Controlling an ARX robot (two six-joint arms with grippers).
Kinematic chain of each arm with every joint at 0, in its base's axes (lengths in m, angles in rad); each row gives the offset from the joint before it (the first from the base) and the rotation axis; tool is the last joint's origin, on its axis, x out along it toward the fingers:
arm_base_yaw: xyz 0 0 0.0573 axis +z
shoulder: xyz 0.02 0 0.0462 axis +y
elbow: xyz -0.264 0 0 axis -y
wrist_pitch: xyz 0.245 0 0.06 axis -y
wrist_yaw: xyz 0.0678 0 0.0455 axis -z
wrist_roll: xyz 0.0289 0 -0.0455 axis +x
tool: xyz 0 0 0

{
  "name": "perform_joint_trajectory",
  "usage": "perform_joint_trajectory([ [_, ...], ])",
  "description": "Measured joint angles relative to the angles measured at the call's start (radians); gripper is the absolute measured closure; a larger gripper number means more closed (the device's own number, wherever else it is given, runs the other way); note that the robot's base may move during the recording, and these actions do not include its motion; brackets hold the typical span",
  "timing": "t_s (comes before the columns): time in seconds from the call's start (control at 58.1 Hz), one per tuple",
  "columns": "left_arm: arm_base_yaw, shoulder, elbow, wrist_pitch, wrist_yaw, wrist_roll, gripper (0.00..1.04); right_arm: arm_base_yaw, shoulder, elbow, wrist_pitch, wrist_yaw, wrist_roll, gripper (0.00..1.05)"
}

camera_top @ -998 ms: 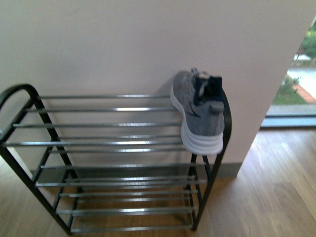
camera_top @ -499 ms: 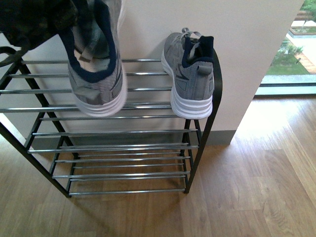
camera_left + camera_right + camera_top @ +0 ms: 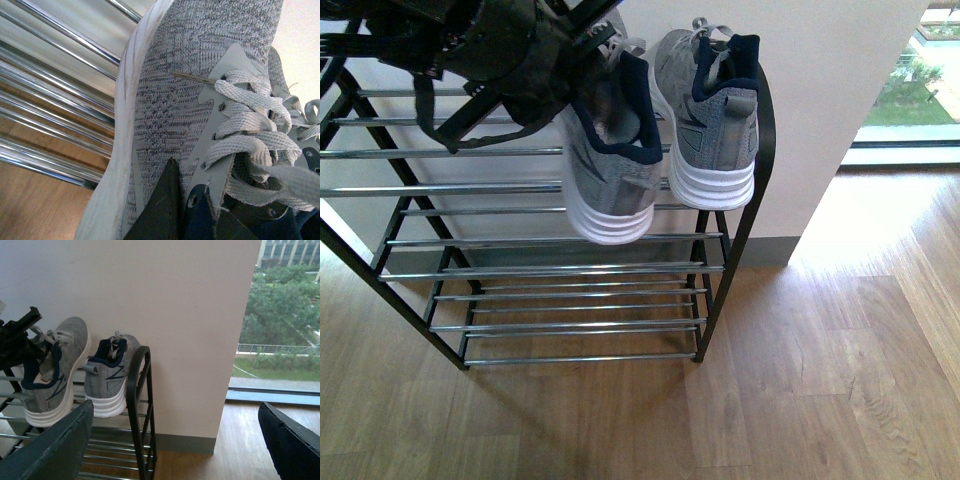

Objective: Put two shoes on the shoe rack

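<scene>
Pale wall, wood floor. Front view: one sneaker sits atop the shoe rack at 1 o'clock; the left gripper, at 11 o'clock, pinches the other sneaker by the collar, just beside it. Left wrist view: its laces beside silver rods. Right wrist view: right gripper spread, holding nothing.

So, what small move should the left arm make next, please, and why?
Probably tip the held shoe level and lower it onto the top rods of the rack: it hangs tilted, heel low, beside the placed shoe, with the left claw shut on it.
</scene>
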Motion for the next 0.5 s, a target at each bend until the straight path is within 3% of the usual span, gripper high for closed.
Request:
perform_joint_trajectory([
  [0.499,0.038,0.154,0.191,-0.043,-0.006,0.057,1.03,0.0,0.0,0.0,0.0,0.0,0.0,0.09],
])
